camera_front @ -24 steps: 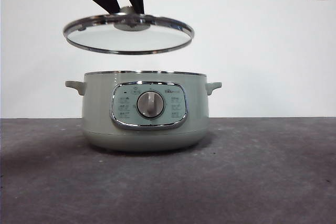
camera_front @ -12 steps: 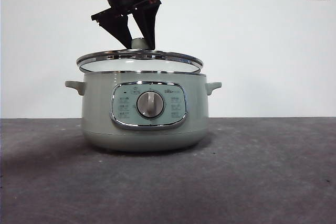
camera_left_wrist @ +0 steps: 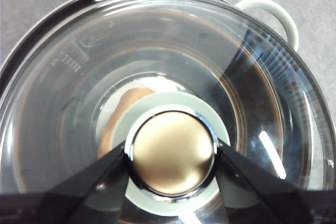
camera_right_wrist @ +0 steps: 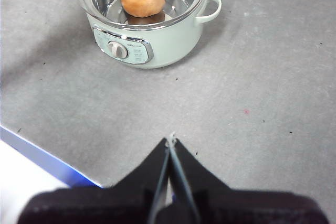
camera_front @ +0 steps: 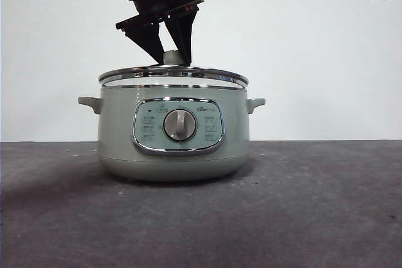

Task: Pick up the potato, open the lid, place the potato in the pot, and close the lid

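Grey counter (camera_front: 326,218) w/ white wall behind, pot (camera_front: 173,133) at centre, lid (camera_front: 173,77) just above rim, left pincer (camera_front: 173,59) pinching lid knob from 12 o'clock, potato (camera_right_wrist: 143,0) inside pot, right pincer (camera_right_wrist: 170,142) pressed together, well apart.

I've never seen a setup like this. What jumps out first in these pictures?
The pale green pot stands mid-table, dial facing the camera. From above, the left gripper pinches the knob of the glass lid, which sits on or just above the pot's rim. Through the glass an orange-brown potato lies inside, while the right gripper waits shut, well away over bare table.
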